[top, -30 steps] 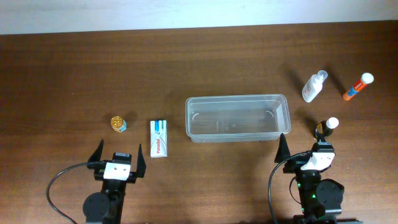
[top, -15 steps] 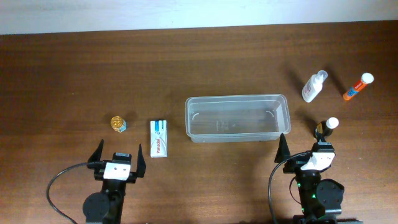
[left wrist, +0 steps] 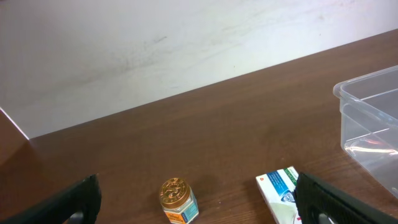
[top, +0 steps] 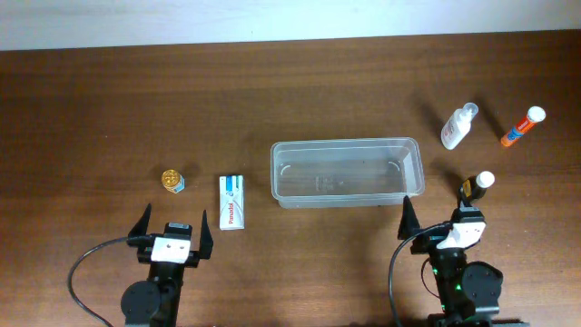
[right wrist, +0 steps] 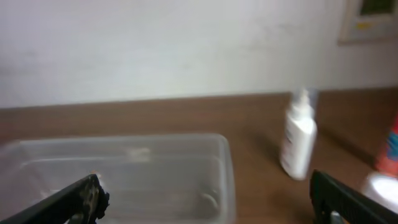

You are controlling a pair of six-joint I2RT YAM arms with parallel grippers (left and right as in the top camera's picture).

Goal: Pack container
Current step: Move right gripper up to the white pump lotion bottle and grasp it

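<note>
Dark wooden surface (top: 91, 109) carries the clear container (top: 345, 143) upright at its centre. At its 9 o'clock lies a Panadol box (top: 233, 202), with a gold-lidded jar (top: 172, 181) beyond. At 2 o'clock lie a white spray bottle (top: 457, 126) and an orange tube (top: 521, 127); at 3 o'clock, a white-capped dark bottle (top: 476, 184). At 8 o'clock the left fingers (top: 142, 224), and at 4 o'clock the right fingers (top: 405, 218), are spread, grasping nothing.

We see the container (top: 346, 173) as clear, glossy plastic, and the table (top: 109, 100) as dark brown wood with a smooth, low-sheen grain. The box (top: 233, 202) looks like printed white cardboard. The small jar (top: 172, 181) has a shiny gold-coloured lid, and the spray bottle (top: 457, 127) is smooth white plastic.
</note>
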